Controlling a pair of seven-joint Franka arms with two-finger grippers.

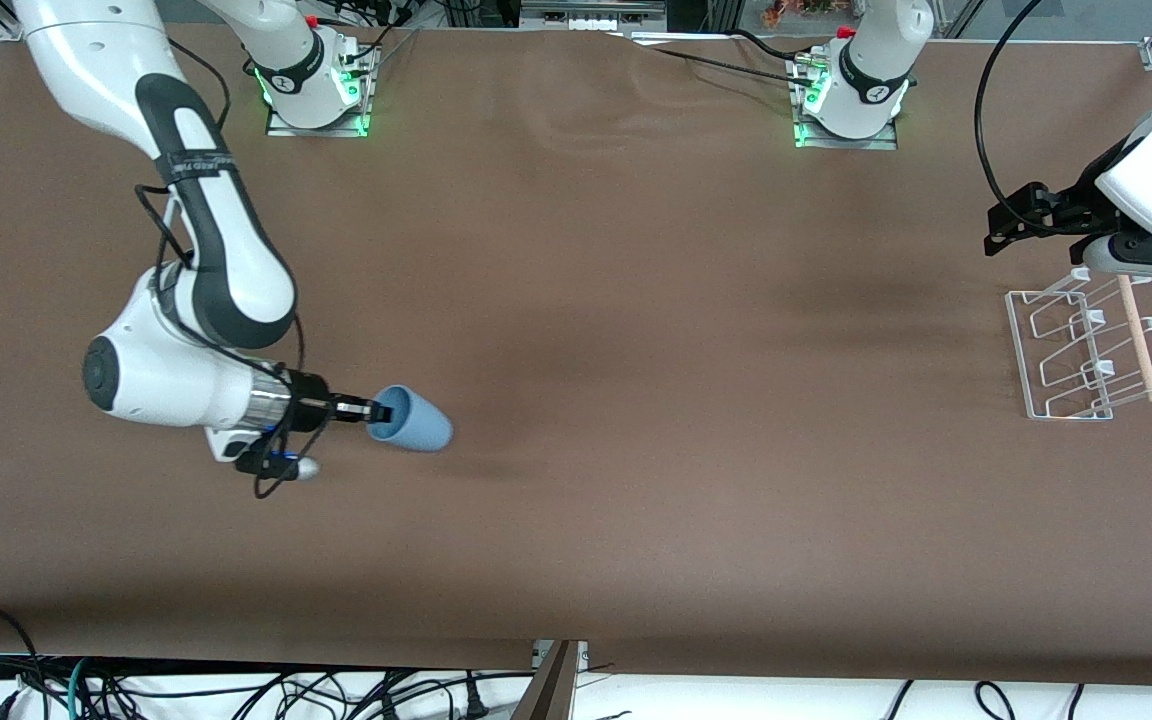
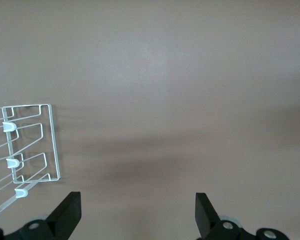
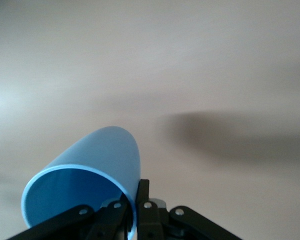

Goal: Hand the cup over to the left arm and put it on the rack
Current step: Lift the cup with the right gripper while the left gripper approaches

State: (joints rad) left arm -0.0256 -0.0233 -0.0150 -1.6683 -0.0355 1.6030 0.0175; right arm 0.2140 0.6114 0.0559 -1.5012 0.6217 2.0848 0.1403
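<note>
The light-blue cup is held on its side above the right arm's end of the table, with its mouth turned toward the right gripper. In the right wrist view that gripper is shut on the rim of the cup, one finger inside the mouth and one outside the wall. The white wire rack with its wooden dowel stands at the left arm's end of the table. My left gripper waits in the air beside the rack. In its wrist view it stands wide open with nothing between the fingers.
Brown cloth covers the whole table. The two arm bases stand along the edge farthest from the front camera. Cables hang below the nearest edge.
</note>
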